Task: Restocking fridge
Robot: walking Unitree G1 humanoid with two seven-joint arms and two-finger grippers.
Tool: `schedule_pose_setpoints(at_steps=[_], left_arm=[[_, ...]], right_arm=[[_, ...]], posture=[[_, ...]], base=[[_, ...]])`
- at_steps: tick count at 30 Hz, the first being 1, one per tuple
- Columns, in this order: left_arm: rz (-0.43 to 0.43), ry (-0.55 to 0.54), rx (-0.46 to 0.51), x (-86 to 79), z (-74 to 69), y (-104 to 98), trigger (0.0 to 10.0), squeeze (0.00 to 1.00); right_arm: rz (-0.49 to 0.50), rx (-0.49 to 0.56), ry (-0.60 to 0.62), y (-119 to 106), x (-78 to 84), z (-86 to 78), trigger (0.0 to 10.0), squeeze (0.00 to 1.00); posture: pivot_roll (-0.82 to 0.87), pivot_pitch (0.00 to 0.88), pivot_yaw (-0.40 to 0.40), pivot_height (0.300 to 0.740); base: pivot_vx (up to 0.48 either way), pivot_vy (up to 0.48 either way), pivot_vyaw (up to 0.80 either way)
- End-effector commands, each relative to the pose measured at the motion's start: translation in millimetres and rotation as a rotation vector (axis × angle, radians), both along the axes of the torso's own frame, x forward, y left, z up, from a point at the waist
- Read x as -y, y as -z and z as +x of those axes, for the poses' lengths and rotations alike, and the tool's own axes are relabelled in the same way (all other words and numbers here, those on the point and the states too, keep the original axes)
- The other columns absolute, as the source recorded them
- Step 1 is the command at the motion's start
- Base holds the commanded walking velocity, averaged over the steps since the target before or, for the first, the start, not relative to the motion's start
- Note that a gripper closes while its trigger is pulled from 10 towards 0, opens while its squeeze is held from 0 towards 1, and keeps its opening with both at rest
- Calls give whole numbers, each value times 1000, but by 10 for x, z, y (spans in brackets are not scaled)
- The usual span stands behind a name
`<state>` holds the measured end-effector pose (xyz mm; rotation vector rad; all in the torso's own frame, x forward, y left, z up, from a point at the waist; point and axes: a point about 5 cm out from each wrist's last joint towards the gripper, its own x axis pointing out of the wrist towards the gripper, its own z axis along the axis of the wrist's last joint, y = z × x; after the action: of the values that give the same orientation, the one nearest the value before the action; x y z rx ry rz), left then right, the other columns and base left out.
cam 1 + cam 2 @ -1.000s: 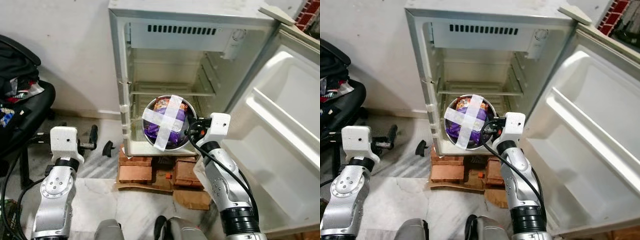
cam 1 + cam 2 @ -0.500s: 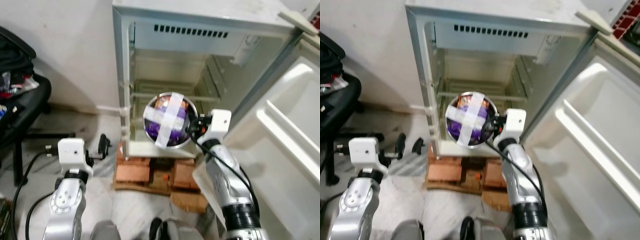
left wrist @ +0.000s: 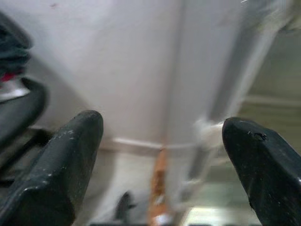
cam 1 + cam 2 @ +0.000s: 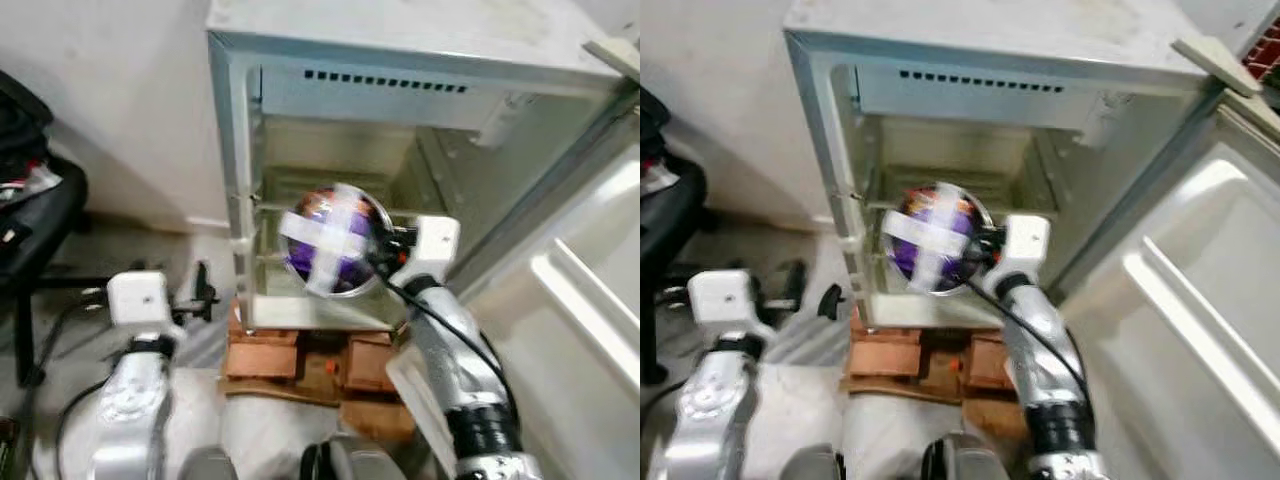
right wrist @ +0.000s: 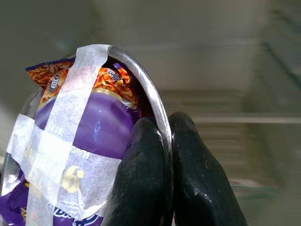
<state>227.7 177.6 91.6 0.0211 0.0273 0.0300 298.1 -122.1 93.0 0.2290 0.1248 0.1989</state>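
A round steel bowl (image 4: 333, 242) holds a purple snack packet (image 5: 94, 136), strapped in by a cross of white tape. My right gripper (image 5: 167, 141) is shut on the bowl's rim and holds it tilted in front of the open small fridge (image 4: 400, 60), level with the wire shelf (image 4: 380, 205). My left gripper (image 3: 162, 160) hangs low at the left of the fridge, open, with nothing between its fingers (image 3: 61, 160).
The fridge door (image 4: 590, 290) stands swung open on the right. The fridge rests on red bricks (image 4: 265, 350) on a marble floor. A black chair (image 4: 35, 220) loaded with stuff stands at the left by the white wall.
The camera has come closer to the fridge and the picture is blurred. The bowl in my right gripper has moved nearer the fridge opening. My left arm has stayed at about the same height.
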Motion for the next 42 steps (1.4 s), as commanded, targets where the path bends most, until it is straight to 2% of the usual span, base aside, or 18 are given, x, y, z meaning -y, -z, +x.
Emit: schedule_pose_setpoints(at_steps=[1,24,27,32,37,42], left_arm=[[19,-17,-16,-70,-35,14,10000,0],[34,-42,-47,-79,-104,27,10000,0],[39,-42,-50,-78,-127,17,10000,0],[52,-48,-56,-80,-186,-10,10000,0],[57,-77,-80,-177,-285,-17,10000,0],[52,-66,-89,-165,-279,-15,10000,0]], right_arm=[[18,48,-19,-110,-72,32,10000,0],[37,27,-13,-62,-61,49,10000,0],[80,12,-8,-55,-106,79,10000,0],[77,35,-19,-120,-171,203,10000,0],[81,40,16,-142,-87,277,10000,0],[83,35,46,-114,-7,241,10000,0]], posture=[[85,146,-155,740],[99,172,-153,740],[108,185,-152,740],[137,215,-155,740],[145,239,-150,740],[135,234,-143,740]], base=[[0,0,0],[60,0,0],[0,0,0],[0,0,0],[0,0,0],[0,226,0]])
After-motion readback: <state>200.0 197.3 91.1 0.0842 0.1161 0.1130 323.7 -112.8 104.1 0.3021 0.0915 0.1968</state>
